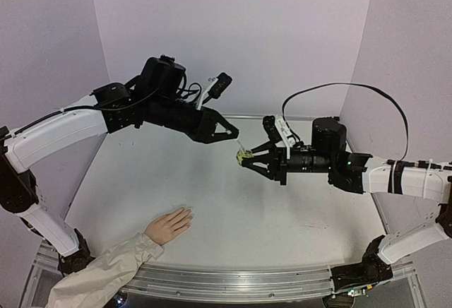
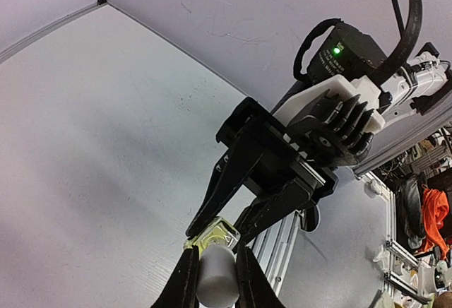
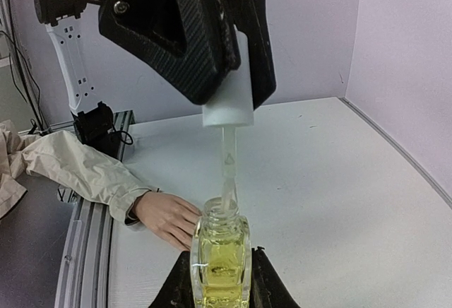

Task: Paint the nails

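Yellow-green square glass bottle (image 3: 221, 262): pinched in my right gripper (image 1: 250, 160), above the white table (image 1: 282, 209).
White cylindrical cap (image 3: 227, 103), clear brush stem (image 3: 227, 167): clamped in my left gripper (image 1: 235, 135); stem enters bottle mouth.
Nails (image 1: 188, 213) of pale peach mannequin hand (image 1: 169, 225): flat on table, near-left, well apart from both.

Lilac walls (image 1: 233, 32), white table (image 1: 212, 181)

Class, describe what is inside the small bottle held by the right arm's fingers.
Yellow-green liquid sits in the bottle. The clear brush stem under the white cap dips through its neck. The brush tip cannot be made out in the liquid.
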You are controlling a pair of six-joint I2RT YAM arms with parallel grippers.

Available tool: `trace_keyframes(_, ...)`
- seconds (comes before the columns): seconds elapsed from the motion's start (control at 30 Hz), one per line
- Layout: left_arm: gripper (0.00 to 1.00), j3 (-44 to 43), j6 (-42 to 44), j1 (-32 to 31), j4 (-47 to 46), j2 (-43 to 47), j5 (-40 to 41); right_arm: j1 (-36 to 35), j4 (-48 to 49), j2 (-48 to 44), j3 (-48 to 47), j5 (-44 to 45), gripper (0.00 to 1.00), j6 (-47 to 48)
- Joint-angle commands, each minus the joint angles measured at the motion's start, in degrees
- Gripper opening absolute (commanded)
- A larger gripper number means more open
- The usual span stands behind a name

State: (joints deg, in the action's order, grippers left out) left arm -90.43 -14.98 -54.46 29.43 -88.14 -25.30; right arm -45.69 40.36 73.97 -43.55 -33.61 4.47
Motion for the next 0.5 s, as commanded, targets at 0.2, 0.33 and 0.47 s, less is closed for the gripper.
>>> trace_keyframes(0.2,0.0,-1.89,-0.38,-0.21,-2.36,0.1,1.48,-0.27,5.4,-1.98,-0.94,1.24,0.0,-0.5)
trace_keyframes(0.33,0.0,-1.72,-0.31,-0.21,-2.28,0.29,1.33,-0.27,5.38,-1.95,-0.99,1.35,0.0,-0.43)
trace_keyframes(0.47,0.0,-1.86,-0.32,-0.21,-2.15,-0.21,0.47,-0.25,5.29,-1.45,-1.46,0.95,0.0,-0.51)
